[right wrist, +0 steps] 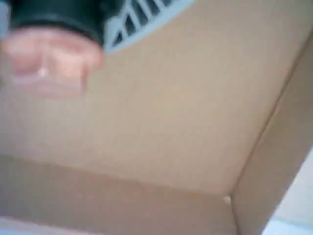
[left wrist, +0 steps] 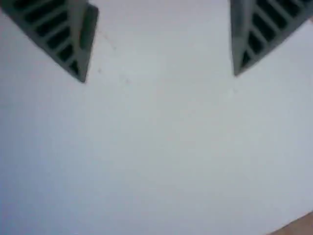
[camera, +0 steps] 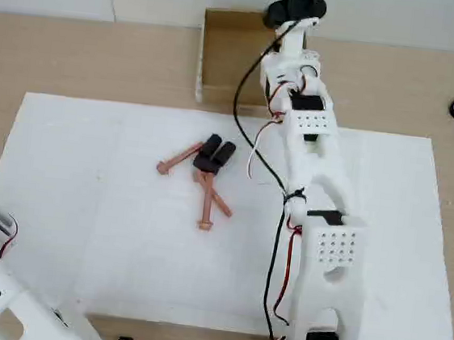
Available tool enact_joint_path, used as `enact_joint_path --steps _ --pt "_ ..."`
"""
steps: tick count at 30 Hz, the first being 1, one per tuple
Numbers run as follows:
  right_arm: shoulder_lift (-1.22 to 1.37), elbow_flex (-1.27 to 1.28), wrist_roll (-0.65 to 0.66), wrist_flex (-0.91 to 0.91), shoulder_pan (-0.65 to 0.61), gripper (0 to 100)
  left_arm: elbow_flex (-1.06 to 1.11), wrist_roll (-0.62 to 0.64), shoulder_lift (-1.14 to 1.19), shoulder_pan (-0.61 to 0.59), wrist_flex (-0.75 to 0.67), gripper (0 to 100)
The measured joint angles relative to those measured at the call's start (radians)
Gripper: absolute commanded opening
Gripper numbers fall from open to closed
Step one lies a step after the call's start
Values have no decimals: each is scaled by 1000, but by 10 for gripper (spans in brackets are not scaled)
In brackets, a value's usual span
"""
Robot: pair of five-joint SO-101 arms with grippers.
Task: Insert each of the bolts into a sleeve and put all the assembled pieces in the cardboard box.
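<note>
No legible text, label, number or sign on any surface here.

The cardboard box (camera: 227,52) stands open-topped at the far side of the surface, brown inside. Over its inside (right wrist: 171,127) the right fingers (right wrist: 142,19) grip an assembled piece (right wrist: 49,44): a black sleeve with the pinkish bolt head sticking out below. Near the middle of the surface three black sleeves (camera: 215,154) lie clustered and touching. Three coppery-pink bolts (camera: 206,202) fan out from them, two crossing each other, the third (camera: 178,158) angled away; whether any is inserted is unclear
</note>
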Motion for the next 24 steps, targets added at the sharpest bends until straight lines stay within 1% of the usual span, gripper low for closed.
enact_joint_path --steps 5,8,21,24 --pt "60 0 2 -58 0 152 0 0 0 0 0 182" --pt "77 0 2 -60 -2 204 0 0 0 0 0 182" --pt "81 2 2 -60 -8 205 0 0 0 0 0 182" --pt "35 2 2 -60 -6 205 0 0 0 0 0 182"
